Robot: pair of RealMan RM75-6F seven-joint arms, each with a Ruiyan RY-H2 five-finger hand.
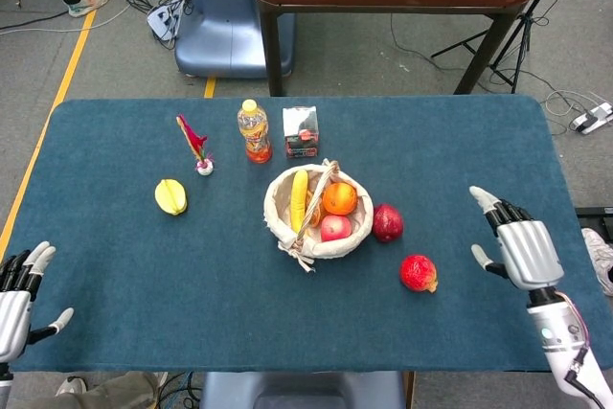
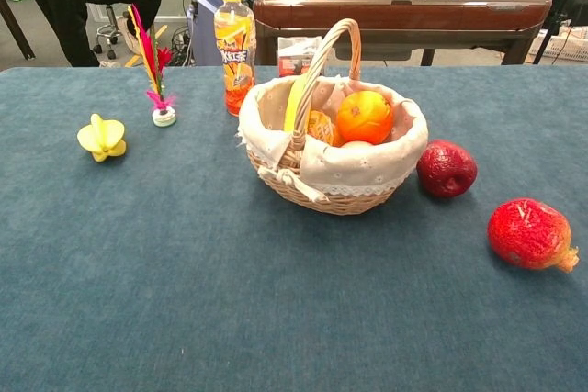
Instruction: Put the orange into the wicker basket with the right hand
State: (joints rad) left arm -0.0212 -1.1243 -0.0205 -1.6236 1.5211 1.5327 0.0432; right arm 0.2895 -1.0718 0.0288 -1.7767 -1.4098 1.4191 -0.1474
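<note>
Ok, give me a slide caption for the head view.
Orange in the wicker basket; right hand open near the table edge.

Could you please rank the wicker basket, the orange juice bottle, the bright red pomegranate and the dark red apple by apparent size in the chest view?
1. Wicker basket.
2. Orange juice bottle, though it stands farther back.
3. Bright red pomegranate, nearer the camera.
4. Dark red apple.

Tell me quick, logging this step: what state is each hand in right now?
Left hand: open, holding nothing, at the table's near edge.
Right hand: open, holding nothing; the orange sits in the wicker basket.
</note>
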